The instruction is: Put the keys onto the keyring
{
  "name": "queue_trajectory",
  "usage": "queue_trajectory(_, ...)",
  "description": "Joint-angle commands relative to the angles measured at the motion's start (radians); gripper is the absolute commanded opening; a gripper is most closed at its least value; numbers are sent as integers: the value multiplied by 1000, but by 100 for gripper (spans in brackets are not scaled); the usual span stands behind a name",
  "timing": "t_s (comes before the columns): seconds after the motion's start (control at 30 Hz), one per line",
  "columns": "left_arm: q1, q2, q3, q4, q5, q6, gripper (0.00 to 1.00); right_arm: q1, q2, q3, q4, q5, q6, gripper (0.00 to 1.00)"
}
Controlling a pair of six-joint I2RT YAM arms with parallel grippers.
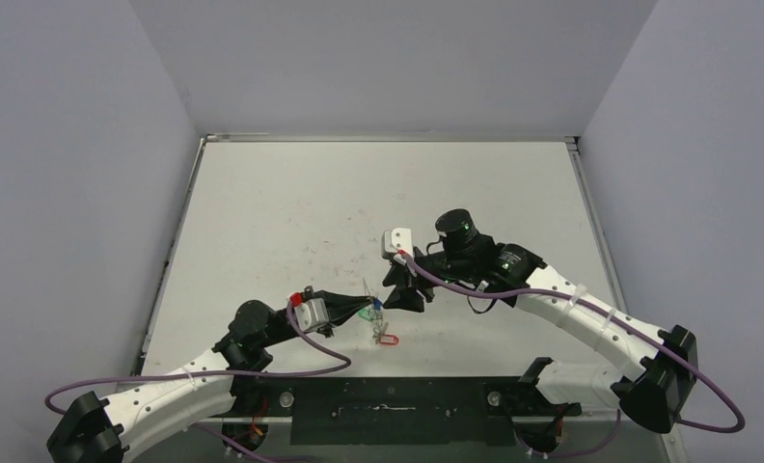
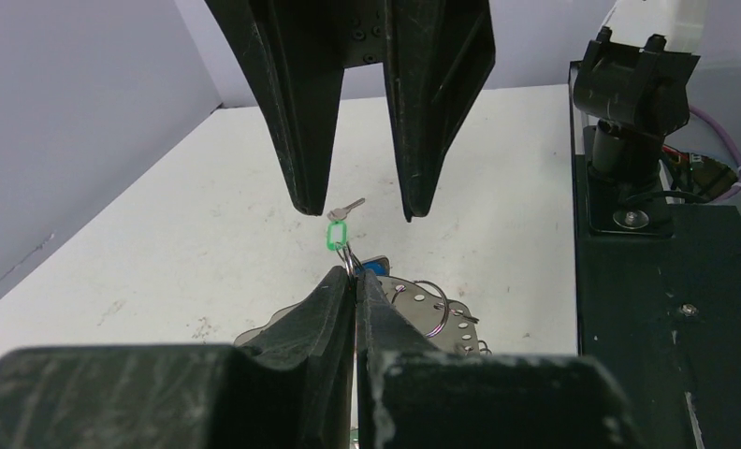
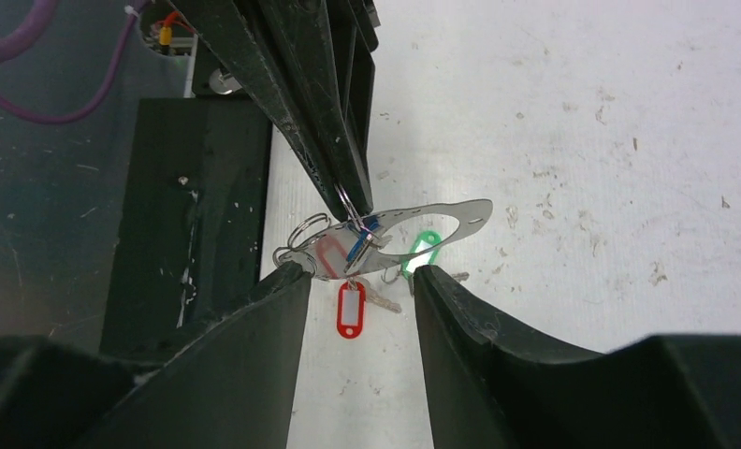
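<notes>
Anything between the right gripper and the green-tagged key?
Yes, the keyring's metal plate. The open right gripper faces the green-tagged key past the plate; the left gripper, pinching a wire loop on the keyring, holds it in between.

The left gripper (image 2: 355, 279) is pinched closed, tip to tip with the right gripper (image 3: 359, 273), whose jaws stand apart.

This looks like a robotics lab, set up as a closed test booth. A scuffed white table (image 1: 291, 203) is boxed in by plain pale walls (image 1: 69, 193), and a left arm (image 1: 166, 397) and a right arm (image 1: 576, 307), both cabled, are bolted to a black plate (image 1: 397, 410) at its near edge.
</notes>
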Motion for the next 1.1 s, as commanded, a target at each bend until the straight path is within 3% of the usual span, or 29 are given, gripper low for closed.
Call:
queue_trajectory(0.0, -4, -26, 3, 126, 30, -14, 0, -14, -16, -18, 126, -132, 9, 43)
queue_trajectory(0.27, -4, -27, 15, 122, 49, -21, 0, -19, -1, -66, 253, -155, 94, 29)
queue_trajectory(0.83, -4, -46, 23, 90, 52, -20, 0, -20, 46, -75, 236, -164, 76, 0)
queue_trajectory(1.07, -4, -51, 25, 82, 47, -16, 0, -20, 52, -84, 220, -135, 69, 0)
